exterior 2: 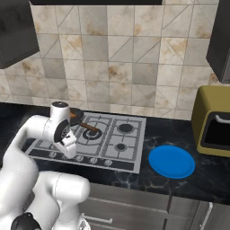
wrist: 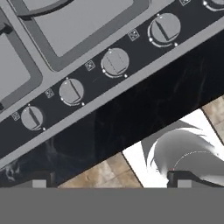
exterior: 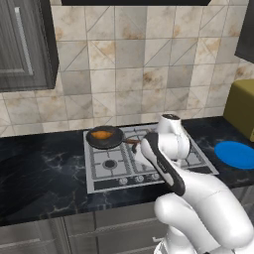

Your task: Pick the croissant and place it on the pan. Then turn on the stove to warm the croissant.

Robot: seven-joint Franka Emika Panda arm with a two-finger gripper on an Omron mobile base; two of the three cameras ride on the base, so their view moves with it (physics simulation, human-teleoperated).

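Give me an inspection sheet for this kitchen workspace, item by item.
Surface: dark marbled counter, stove set into it.
Job's things: croissant lies in the pan, on the stove's rear left burner; knobs line the front strip.
Clutter: blue plate right of the stove.
Grippers: gripper open, holding nothing, above the knob strip's front edge.
Cables: nothing seen.
Surroundings: tiled wall, dark cabinets, yellow appliance at right.
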